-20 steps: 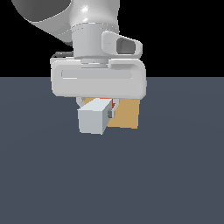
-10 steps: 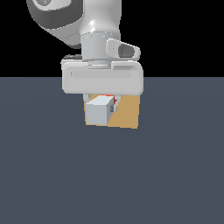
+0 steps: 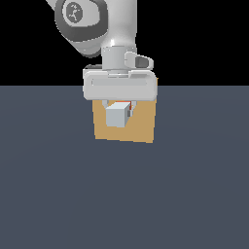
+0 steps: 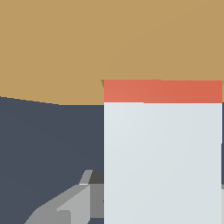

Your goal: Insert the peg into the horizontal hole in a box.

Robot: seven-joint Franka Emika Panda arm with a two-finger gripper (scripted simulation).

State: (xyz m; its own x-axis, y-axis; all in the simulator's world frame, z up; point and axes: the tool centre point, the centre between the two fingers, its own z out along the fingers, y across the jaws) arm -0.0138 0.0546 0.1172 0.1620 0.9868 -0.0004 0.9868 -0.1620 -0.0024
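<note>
peg (image 3: 119,114) handling looks simple, judging by its form: a stiff, square-sided bar that should neither bend nor crush, and probably light for its length. its flat faces give the pincer (image 3: 119,103) something square to press on, though smooth sides could let it slide lengthwise if the tip meets resistance. in the exterior view the pincer is closed on the peg from above, one finger on each side, and the pale blunt end faces the camera just below it. the red-orange tip points away, toward the tan box (image 3: 144,127) standing on the tabletop (image 3: 124,194) right behind the pincer. the wrist view shows the pale bar (image 4: 162,162) running forward from the pincer, its red end up against the box face (image 4: 52,48), at or just inside the hole; the opening itself is mostly hidden by the peg, with only a dark sliver showing at one corner. holding well back from the red tip seems sensible, since it leaves the leading end free to go in, and a firm squeeze on the flat sides should keep the bar level while it is pushed.
</note>
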